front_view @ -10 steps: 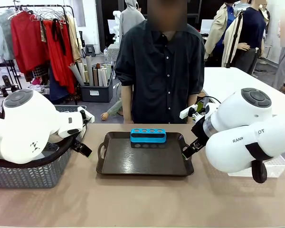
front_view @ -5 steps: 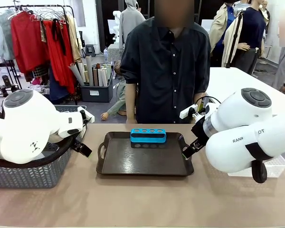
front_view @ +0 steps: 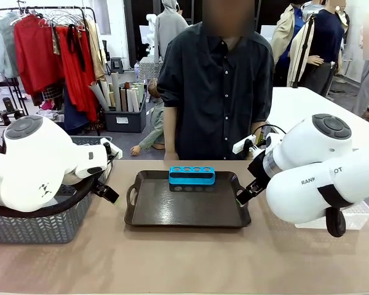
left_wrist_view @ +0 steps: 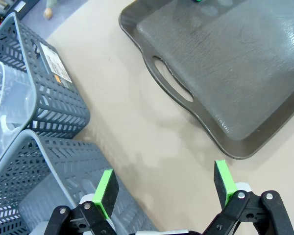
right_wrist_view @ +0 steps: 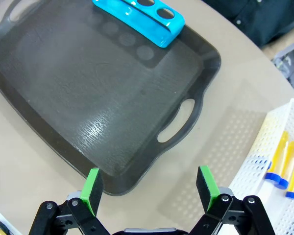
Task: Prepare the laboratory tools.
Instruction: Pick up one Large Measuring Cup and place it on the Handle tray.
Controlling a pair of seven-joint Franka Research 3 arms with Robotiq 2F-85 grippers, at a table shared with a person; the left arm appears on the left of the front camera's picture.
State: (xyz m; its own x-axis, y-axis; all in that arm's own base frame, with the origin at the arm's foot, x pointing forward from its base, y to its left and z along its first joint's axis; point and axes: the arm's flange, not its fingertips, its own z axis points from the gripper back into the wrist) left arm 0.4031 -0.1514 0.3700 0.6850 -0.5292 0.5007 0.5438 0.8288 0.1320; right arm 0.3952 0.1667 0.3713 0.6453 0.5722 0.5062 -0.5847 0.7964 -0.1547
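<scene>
In the front view the left arm [front_view: 31,166] hides most of the grey mesh basket [front_view: 43,228], and the right arm [front_view: 313,184] covers all but a corner of the white basket [front_view: 360,215]. In the right wrist view the blue rack [right_wrist_view: 132,19] runs off the top edge. The amber tubes [right_wrist_view: 279,152] are cut by the right edge, so their count is unclear. In the left wrist view the clear beaker [left_wrist_view: 5,98] is cut by the left edge.

The scene is lit brightly and evenly from overhead. Soft shadows are cast on the beige table [left_wrist_view: 137,122] beside the dark brown handled tray [right_wrist_view: 78,83], whose textured floor is marked by a pale glare patch. Edges are bowed by wide-angle distortion in both wrist views.
</scene>
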